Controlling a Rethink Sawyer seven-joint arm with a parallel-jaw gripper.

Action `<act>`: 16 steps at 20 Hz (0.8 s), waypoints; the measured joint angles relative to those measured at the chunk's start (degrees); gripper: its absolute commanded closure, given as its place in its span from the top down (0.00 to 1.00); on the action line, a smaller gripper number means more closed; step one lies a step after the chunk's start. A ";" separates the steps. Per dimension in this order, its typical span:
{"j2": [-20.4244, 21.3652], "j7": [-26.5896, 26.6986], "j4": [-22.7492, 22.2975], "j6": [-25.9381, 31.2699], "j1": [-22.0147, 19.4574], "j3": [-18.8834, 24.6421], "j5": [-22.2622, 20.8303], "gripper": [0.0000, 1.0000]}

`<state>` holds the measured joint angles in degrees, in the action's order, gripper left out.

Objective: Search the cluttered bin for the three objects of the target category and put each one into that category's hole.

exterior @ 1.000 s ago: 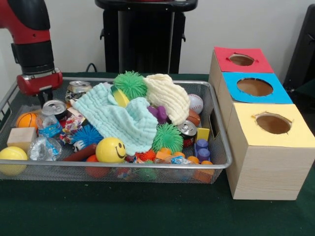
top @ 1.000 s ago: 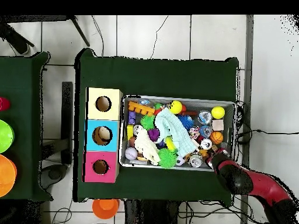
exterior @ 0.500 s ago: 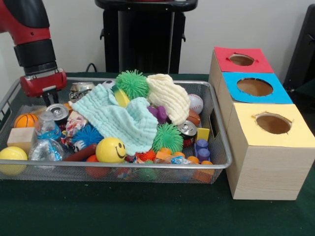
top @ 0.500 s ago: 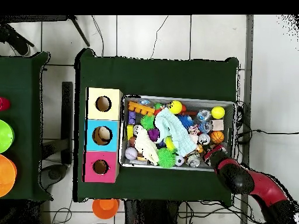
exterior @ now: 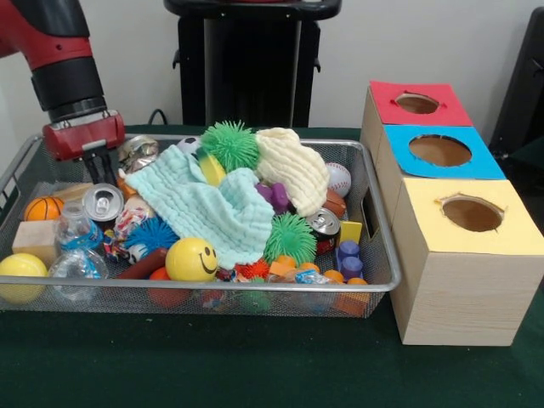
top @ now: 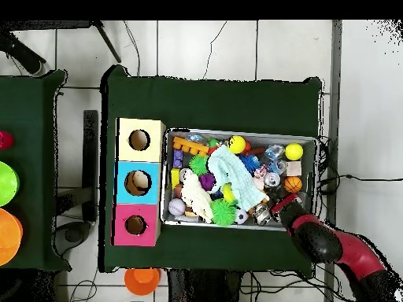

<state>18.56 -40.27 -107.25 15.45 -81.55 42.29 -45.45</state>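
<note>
Where the front view looks into the bin (exterior: 212,289), shows the gripper (exterior: 100,166) low over the far left end, just beside a crushed can (exterior: 136,151) and above an upright can (exterior: 104,202). Cannot tell here whether apart or together, and nothing looks clamped. Finds a third can (exterior: 324,223) further right, right beside a green spiky ball (exterior: 289,236). Judges the cans the likely target, being three of a kind, though nothing marks which hole is theirs: red box (exterior: 416,104), blue box (exterior: 439,150) and yellow box (exterior: 472,212) stand in a row just beside the bin's right end, well apart from the gripper. Could go wrong in several ways from here: could slip off the crushed can's dented wall; could catch the edge of the cloth (exterior: 200,204), which lies touching that can, and drag it along; could knock the upright can onto the bottle (exterior: 78,228) beside it; could strike the bin's mesh wall, being so near the corner. Turning to the overhead view, puts the gripper (top: 277,203) inside the bin (top: 240,132) at the corner nearest the arm, on the side opposite the boxes. Gives no clearer reading of its state. Means a long carry across the whole pile to any hole, where a weak hold could drop the can back into the clutter.
</note>
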 measured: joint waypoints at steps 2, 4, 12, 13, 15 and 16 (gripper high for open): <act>0.12 0.00 -0.20 0.00 0.01 0.26 -0.19 0.00; 0.15 0.00 -0.29 -0.01 0.00 0.39 -0.38 0.00; 0.61 0.00 -0.31 -0.25 0.83 0.09 -1.07 0.00; 0.91 0.00 -0.25 -0.37 1.44 -0.26 -1.49 0.00; 1.69 0.00 -0.02 -0.78 3.26 -1.28 -2.75 0.00; 2.30 0.00 0.26 -1.16 4.95 -2.16 -3.99 0.00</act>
<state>20.86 -40.27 -106.99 14.29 -76.60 40.13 -49.45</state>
